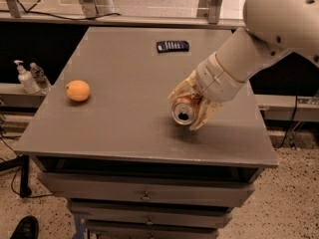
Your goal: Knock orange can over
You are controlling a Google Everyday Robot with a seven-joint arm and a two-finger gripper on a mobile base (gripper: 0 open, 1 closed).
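My gripper point(187, 108) is releasing the can point(181, 113), near right — long axis already tipped, top pointing toward the near edge.

Cream claw point(186, 111) releasing orange can point(182, 114), silver top; grey table point(124, 59); orange fruit point(78, 90).

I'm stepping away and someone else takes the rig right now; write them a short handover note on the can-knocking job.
Gripper: low over the right front of the table, jaws opening around the orange can.
Orange can: tipped far over, silver top facing the camera; I cannot tell if it lies flat on the table.
Done: can reached and tilted.
Left: finish releasing it and confirm it lies on its side.
Also there: orange fruit at the left.
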